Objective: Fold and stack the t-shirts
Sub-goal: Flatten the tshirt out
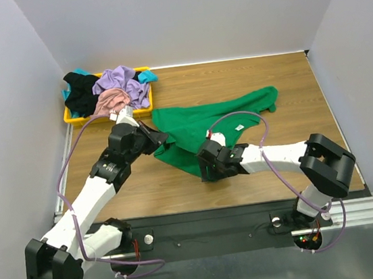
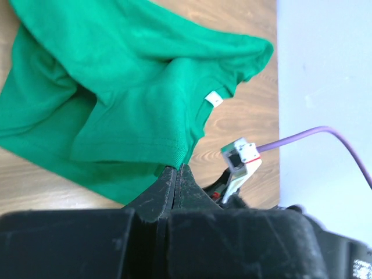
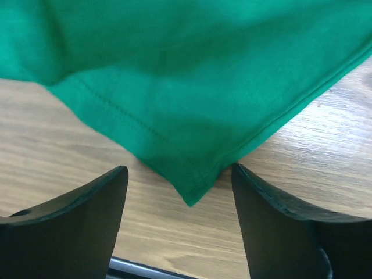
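The right gripper (image 3: 177, 171) is open wide; a corner of the green shirt (image 3: 192, 87) pokes in between its fingers; the left gripper (image 2: 177, 170) is closed, pinching the shirt's left side.

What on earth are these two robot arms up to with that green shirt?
They are folding shirts. The left gripper is pinched shut on one edge of the green t-shirt, which lies rumpled on the table. The right gripper is open around its near corner, not yet gripping. The other t-shirts lie heaped in the yellow tray.
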`<state>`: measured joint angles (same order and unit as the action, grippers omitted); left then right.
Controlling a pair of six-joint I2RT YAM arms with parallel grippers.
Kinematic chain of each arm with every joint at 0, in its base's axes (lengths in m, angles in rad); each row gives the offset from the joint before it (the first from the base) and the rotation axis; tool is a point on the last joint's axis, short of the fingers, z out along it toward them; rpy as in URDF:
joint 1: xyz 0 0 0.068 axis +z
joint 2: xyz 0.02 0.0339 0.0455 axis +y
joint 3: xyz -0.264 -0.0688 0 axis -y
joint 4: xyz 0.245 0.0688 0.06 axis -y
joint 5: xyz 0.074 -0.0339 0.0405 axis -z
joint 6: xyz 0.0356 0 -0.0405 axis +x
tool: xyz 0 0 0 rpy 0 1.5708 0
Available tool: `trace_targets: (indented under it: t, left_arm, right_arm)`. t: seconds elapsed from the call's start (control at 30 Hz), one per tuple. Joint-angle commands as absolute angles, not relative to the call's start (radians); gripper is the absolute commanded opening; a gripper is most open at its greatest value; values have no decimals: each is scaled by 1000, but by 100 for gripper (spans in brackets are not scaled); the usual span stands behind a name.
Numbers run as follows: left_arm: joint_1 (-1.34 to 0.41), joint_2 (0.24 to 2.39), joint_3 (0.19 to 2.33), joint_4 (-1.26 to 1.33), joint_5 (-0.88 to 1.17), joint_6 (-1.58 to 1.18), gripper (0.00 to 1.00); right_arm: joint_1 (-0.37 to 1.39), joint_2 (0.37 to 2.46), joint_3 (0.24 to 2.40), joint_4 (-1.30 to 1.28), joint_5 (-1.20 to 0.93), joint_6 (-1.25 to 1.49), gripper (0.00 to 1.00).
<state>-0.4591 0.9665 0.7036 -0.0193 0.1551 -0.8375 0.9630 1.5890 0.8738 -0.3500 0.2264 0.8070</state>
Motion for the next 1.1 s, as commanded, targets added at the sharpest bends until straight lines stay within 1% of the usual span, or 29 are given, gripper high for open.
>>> trace_targets:
  t: [0.0, 0.03, 0.1, 0.13, 0.17, 0.23, 0.27, 0.3, 0.37, 0.4, 0.47, 0.5, 0.53, 0.6, 0.63, 0.7, 0.77, 0.83, 0.93, 1.07]
  left_arm:
    - [-465, 973, 771, 2, 123, -856, 0]
    - [-465, 974, 778, 2, 114, -857, 0]
    - [-463, 980, 791, 2, 92, -865, 0]
    - [-463, 983, 805, 2, 72, -870, 0]
    - [-463, 986, 813, 2, 63, -870, 0]
    - [-463, 1000, 833, 2, 48, -874, 0]
    - [-463, 1006, 844, 2, 31, -874, 0]
    - [-462, 1025, 868, 2, 25, -873, 0]
    - [-459, 1045, 899, -24, 8, -868, 0]
    - [-448, 1069, 937, -31, -27, -864, 0]
    - [-428, 1097, 988, -67, -47, -854, 0]
    - [-419, 1112, 1036, -83, -57, -850, 0]
    - [-408, 1136, 1061, -119, -66, -844, 0]
    - [-356, 1158, 1121, -153, -78, -835, 0]
    - [-313, 1173, 1133, -182, -75, -830, 0]
    - [-270, 1181, 1146, -205, -68, -828, 0]
    - [-229, 1175, 1138, -222, -55, -825, 0]
    - [-161, 1161, 1115, -236, -52, -825, 0]
    - [-63, 1122, 1071, -265, -34, -821, 0]
    - [-14, 1052, 981, -293, -72, -818, 0]
  right_arm:
    - [980, 1658, 905, -359, 313, 902, 74]
    - [982, 1673, 910, -360, 317, 908, 72]
    - [980, 1686, 911, -367, 343, 931, 52]
    - [982, 1689, 910, -379, 360, 946, 32]
    - [980, 1686, 908, -385, 367, 954, 23]
    - [980, 1675, 904, -414, 390, 966, 13]
    - [982, 1651, 899, -434, 428, 980, 5]
    - [980, 1628, 897, -481, 454, 985, 1]
    - [977, 1577, 894, -544, 521, 997, 1]
    - [971, 1501, 896, -619, 579, 1005, 0]
    - [921, 1406, 884, -675, 627, 999, 0]
    - [890, 1306, 867, -704, 658, 983, 0]
    - [805, 1246, 861, -715, 663, 965, 0]
    - [708, 1146, 856, -730, 667, 884, 0]
    - [613, 1053, 871, -733, 670, 817, 0]
    - [519, 988, 909, -747, 666, 753, 0]
    - [412, 944, 989, -753, 670, 675, 1]
    - [358, 945, 1041, -764, 695, 631, 0]
    - [250, 979, 1143, -775, 716, 572, 0]
    - [93, 1064, 1216, -773, 666, 529, 0]
